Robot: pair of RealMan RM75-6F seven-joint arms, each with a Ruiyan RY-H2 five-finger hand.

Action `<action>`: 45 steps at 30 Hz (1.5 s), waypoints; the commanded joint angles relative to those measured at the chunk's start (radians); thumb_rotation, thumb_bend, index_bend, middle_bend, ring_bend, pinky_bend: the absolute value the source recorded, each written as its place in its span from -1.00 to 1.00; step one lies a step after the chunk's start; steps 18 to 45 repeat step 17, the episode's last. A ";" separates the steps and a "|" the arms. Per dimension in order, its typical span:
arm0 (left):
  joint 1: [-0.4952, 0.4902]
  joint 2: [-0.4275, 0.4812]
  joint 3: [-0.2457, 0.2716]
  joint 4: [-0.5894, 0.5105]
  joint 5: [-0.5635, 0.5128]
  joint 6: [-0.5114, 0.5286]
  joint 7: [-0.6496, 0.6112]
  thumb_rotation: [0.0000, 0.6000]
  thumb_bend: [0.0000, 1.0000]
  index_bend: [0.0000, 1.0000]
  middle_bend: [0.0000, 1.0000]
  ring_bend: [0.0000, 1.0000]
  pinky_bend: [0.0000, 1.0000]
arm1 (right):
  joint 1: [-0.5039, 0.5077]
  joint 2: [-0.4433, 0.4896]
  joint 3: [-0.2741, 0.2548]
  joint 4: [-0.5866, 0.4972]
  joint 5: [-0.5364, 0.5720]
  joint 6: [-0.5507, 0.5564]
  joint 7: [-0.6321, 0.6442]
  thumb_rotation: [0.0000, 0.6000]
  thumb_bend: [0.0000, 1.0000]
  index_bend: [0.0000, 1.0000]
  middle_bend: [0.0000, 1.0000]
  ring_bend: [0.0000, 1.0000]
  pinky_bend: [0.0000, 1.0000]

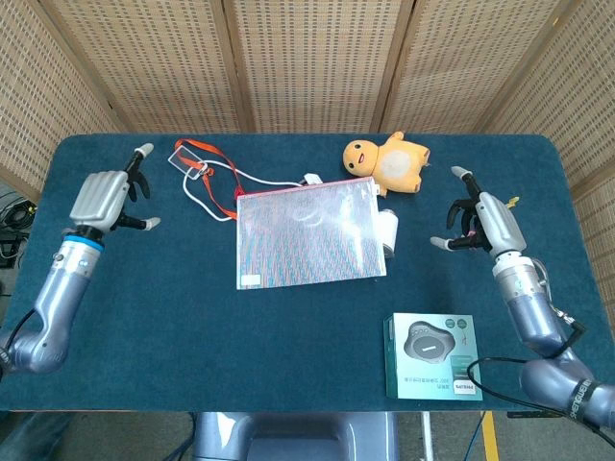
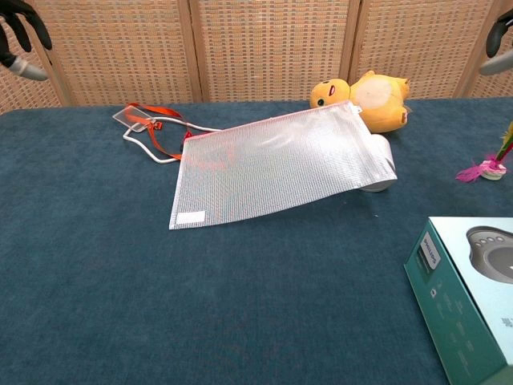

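Note:
A clear mesh zip pouch [image 1: 309,231] with a red zipper edge lies on the blue table [image 1: 173,317]; in the chest view the pouch [image 2: 276,164] leans with its right end propped on a white object [image 2: 378,164]. My left hand [image 1: 104,199] hovers open at the far left, well apart from the pouch, and only its fingertips [image 2: 20,40] show in the chest view. My right hand [image 1: 478,219] is open at the right, holding nothing; a sliver of it [image 2: 498,44] shows at the chest view's edge.
An orange lanyard with a clear badge [image 1: 197,170] and white cord lies left of the pouch. A yellow plush toy [image 1: 389,159] sits behind it. A teal boxed device [image 1: 432,356] stands at front right. A pink feathered item [image 2: 489,167] lies at the right.

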 commanded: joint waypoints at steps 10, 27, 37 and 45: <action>0.356 0.065 0.197 -0.228 0.253 0.436 0.088 1.00 -1.00 -1.00 -1.00 -1.00 -1.00 | -0.338 -0.025 -0.250 0.210 -0.553 0.529 -0.160 1.00 -1.00 -0.84 -1.00 -1.00 -1.00; 0.454 0.045 0.255 -0.245 0.358 0.544 0.124 1.00 -1.00 -1.00 -1.00 -1.00 -1.00 | -0.422 -0.041 -0.270 0.245 -0.573 0.621 -0.143 1.00 -1.00 -0.86 -1.00 -1.00 -1.00; 0.454 0.045 0.255 -0.245 0.358 0.544 0.124 1.00 -1.00 -1.00 -1.00 -1.00 -1.00 | -0.422 -0.041 -0.270 0.245 -0.573 0.621 -0.143 1.00 -1.00 -0.86 -1.00 -1.00 -1.00; 0.454 0.045 0.255 -0.245 0.358 0.544 0.124 1.00 -1.00 -1.00 -1.00 -1.00 -1.00 | -0.422 -0.041 -0.270 0.245 -0.573 0.621 -0.143 1.00 -1.00 -0.86 -1.00 -1.00 -1.00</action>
